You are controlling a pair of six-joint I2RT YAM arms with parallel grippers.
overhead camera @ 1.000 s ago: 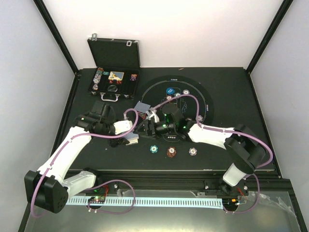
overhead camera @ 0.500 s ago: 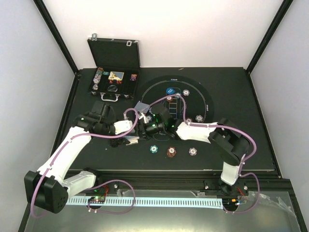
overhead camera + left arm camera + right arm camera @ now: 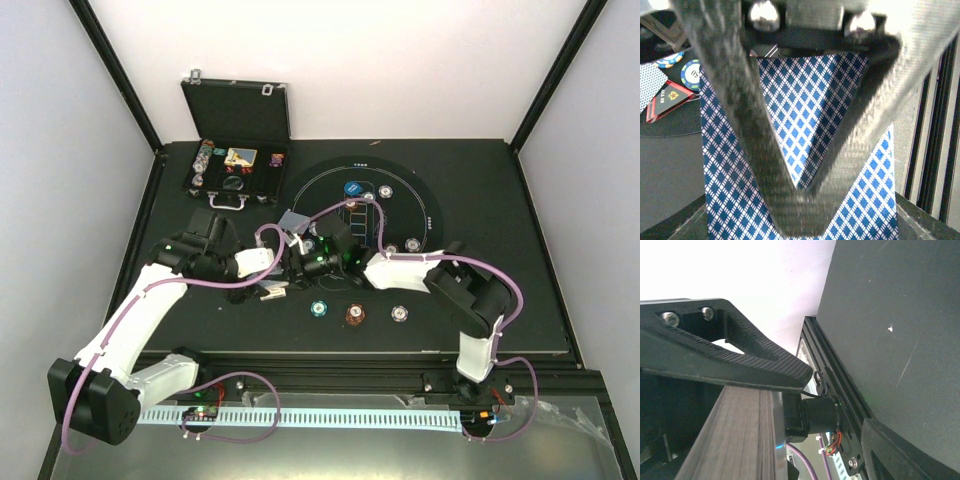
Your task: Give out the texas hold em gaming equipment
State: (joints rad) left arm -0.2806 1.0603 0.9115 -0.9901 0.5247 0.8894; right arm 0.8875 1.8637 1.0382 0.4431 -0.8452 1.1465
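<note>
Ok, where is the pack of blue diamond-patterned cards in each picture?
Top external: the blue diamond-patterned card pack is a small pale shape left of centre, between the arms' tips.
Left wrist: the pack fills the middle, clamped in the left gripper.
Right wrist: the pack is bottom left, edge-on grey layers.
Shared landmark: the black tabletop.

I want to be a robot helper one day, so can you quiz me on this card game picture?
1. True or false: the black case has its lid up.
2. What does the left claw grip? A) blue-backed cards B) a spoon C) nothing
3. How many chips lie in the row just outside the round mat?
Key: 1 true; 2 A; 3 three.
</note>
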